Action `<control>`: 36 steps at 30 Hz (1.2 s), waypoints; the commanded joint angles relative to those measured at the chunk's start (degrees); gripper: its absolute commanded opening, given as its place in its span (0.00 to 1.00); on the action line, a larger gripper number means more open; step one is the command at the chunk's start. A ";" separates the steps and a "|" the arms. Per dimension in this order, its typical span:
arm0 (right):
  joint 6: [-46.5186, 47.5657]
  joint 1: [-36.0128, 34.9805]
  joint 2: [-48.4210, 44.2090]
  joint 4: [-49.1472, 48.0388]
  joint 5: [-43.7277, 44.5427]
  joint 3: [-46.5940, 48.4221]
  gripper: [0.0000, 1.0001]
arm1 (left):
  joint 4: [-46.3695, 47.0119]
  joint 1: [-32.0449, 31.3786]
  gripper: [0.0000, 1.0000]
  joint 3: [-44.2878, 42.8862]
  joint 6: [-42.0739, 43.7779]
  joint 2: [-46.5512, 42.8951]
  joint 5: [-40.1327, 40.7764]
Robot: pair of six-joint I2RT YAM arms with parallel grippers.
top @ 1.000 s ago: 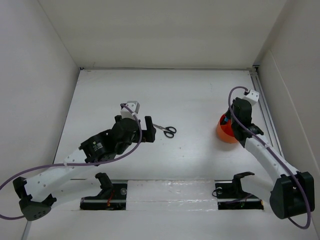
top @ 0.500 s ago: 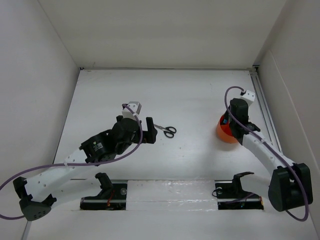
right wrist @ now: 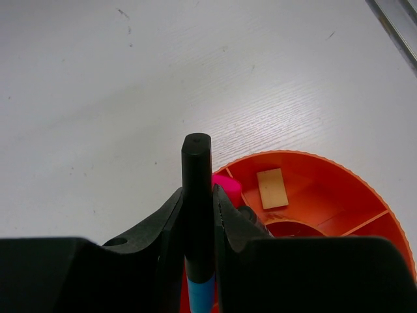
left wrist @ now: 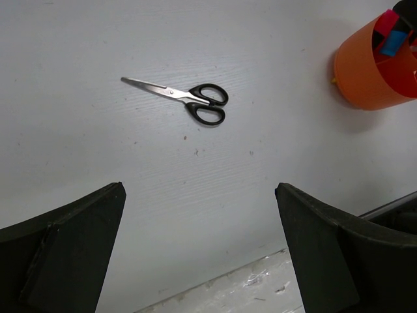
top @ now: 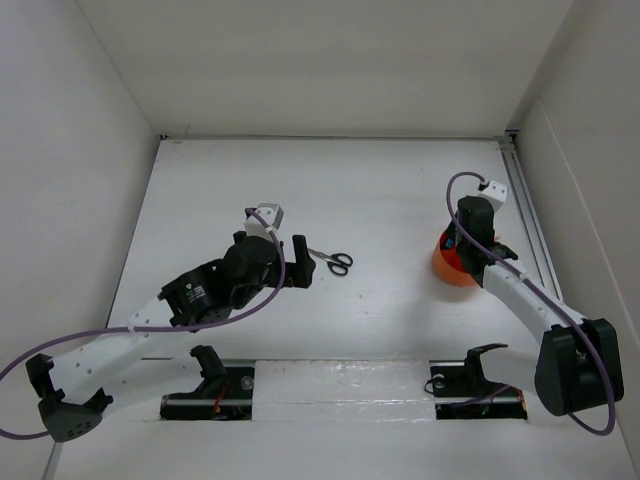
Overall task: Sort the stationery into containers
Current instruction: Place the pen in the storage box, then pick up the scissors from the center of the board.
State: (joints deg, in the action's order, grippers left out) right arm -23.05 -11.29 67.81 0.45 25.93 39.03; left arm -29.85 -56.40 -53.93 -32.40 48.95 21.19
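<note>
Right gripper first: clamped snug on the black marker with blue cap, black butt end poking out past the fingertips, blue cap back toward the wrist. Parked right at the near rim of the orange cup, long axis running straight along the fingers and down toward the compartments, just beside a pink cap, with a tan eraser lying flat in a compartment further in. No telling whether below the rim yet. Probably low enough already, just needs letting go. Over on the other side, left gripper spread wide, holding nothing, hovering over the table. Black-handled scissors lying flat and closed just ahead of it, blades pointing away from the cup, handles toward it. Well apart from the cup and way nearer the left arm, so guessing that's lefty's job.
</note>
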 commanded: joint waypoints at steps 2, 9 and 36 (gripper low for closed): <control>0.20 -0.22 -0.49 -2.47 -0.09 2.63 0.23 | 1.28 0.15 1.00 0.32 0.67 -1.83 -0.01; 0.20 -0.75 -1.63 -2.47 -0.09 2.63 0.43 | 1.28 0.15 1.00 0.32 1.20 -1.84 -0.01; 0.99 -31.68 -23.51 21.77 1.49 16.78 1.00 | 2.00 1.90 1.00 -2.30 -35.35 19.23 15.20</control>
State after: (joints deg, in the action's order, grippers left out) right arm -22.06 -41.06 46.57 14.24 23.66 52.84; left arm -28.53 -55.94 -52.34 -58.61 63.51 32.60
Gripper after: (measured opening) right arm 0.999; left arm 0.997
